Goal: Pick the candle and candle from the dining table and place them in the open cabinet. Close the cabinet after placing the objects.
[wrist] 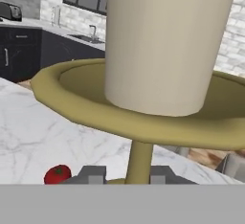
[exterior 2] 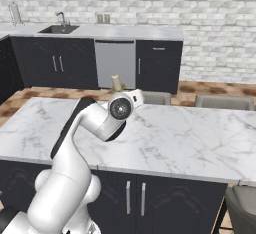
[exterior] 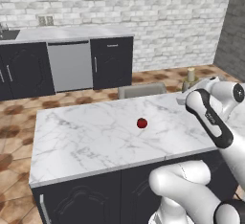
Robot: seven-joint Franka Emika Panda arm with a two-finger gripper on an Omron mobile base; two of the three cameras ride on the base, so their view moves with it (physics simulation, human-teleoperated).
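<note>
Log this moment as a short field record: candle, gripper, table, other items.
candle: cream candle upright on a brass candlestick, dish under it, slim stem below
gripper: gripper with one fingertip either side of the stem, closed on it
dining table: white marble top over dark doors
tomato: small red tomato lying on the marble, apart from the candle
background: counter with sink against white brick
second candle: cannot tell where it is
</note>
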